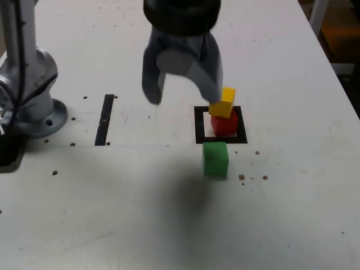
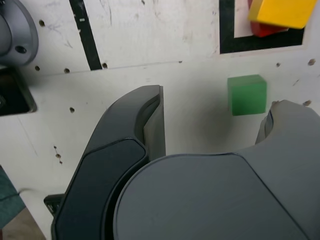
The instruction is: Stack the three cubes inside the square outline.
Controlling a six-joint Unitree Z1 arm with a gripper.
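Note:
The red cube (image 1: 225, 124) (image 2: 265, 29) stands inside the square outline (image 1: 198, 126) (image 2: 226, 30). On top of it rests the yellow cube (image 1: 225, 102) (image 2: 280, 12), turned askew and overhanging a little. The green cube (image 1: 215, 158) (image 2: 246, 94) lies on the table just outside the outline's near side. My gripper (image 1: 184, 100) (image 2: 215, 120) hangs open above the table, to the exterior view's left of the stack, with nothing between its fingers. In the exterior view one finger overlaps the yellow cube's edge; the wrist view shows it apart from all three cubes.
A straight black tape strip (image 1: 104, 119) (image 2: 85, 35) lies to the exterior view's left of the outline. The arm's grey base (image 1: 31, 95) (image 2: 15, 32) stands at that view's far left. Small holes dot the white table (image 1: 281, 214).

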